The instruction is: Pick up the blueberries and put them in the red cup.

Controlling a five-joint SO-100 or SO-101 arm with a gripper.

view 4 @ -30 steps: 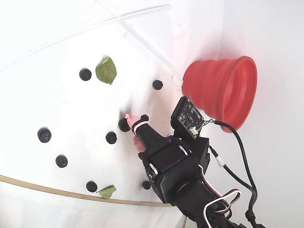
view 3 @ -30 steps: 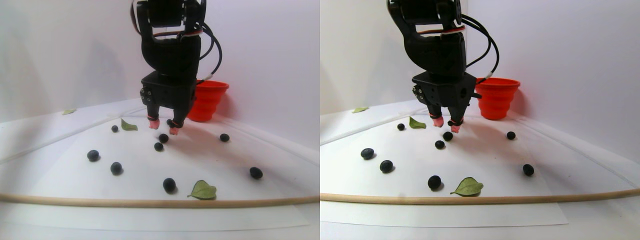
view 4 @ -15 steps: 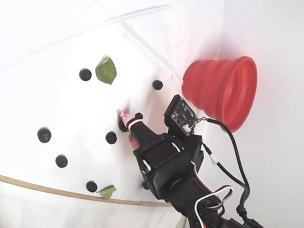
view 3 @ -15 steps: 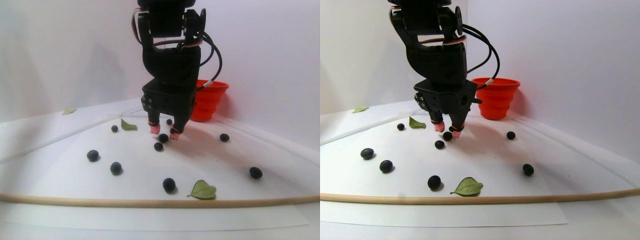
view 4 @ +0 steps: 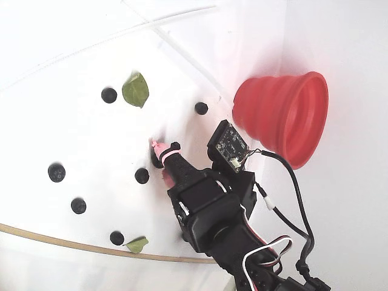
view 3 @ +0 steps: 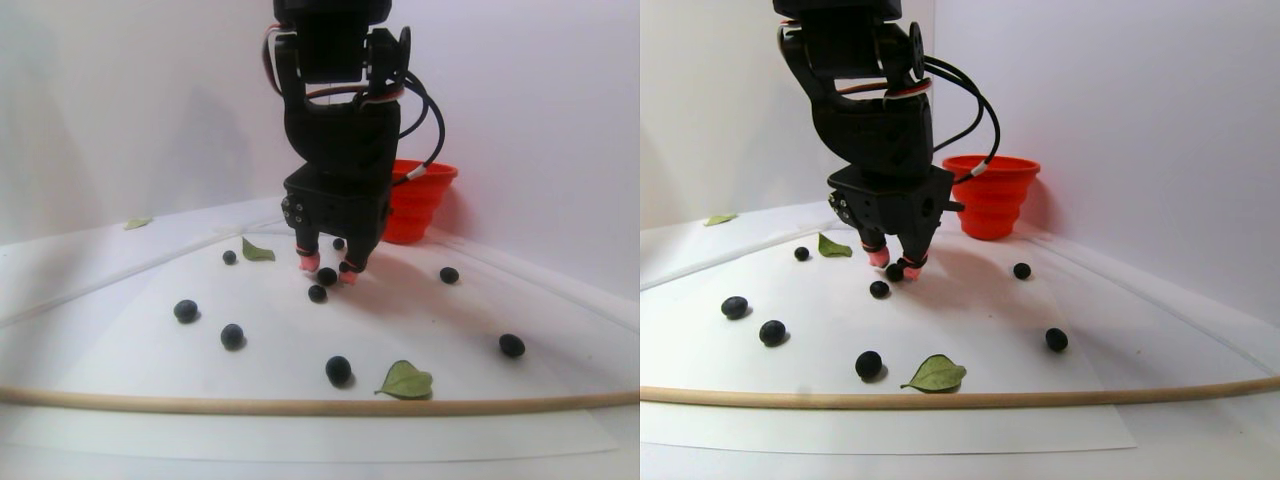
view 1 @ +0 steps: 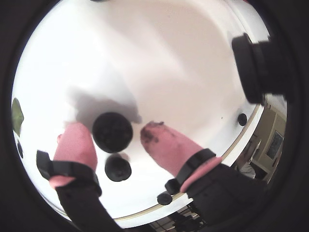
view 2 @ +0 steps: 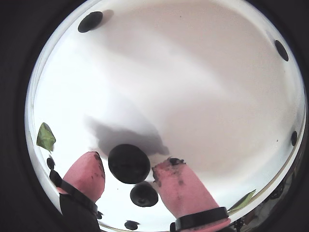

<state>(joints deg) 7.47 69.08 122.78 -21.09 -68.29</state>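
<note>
In a wrist view the gripper (view 1: 116, 137) stands with its pink fingertips (view 1: 161, 140) spread, a blueberry (view 1: 112, 131) lying between them on the white sheet (view 1: 174, 63). The stereo pair view shows the red cup (view 3: 418, 200) upright behind the arm, other blueberries (view 3: 232, 336) scattered. In the fixed view the berry looks mostly hidden under the tips.

Between your gripper (view 2: 128, 176) tips one blueberry (view 2: 128, 163) is sitting, a second berry (view 2: 144, 194) lying just beside it toward the wrist. Open white sheet (view 3: 420, 320) is stretching toward the red cup (view 4: 285, 115); only one stray berry (view 4: 201, 108) is lying near that lane.
</note>
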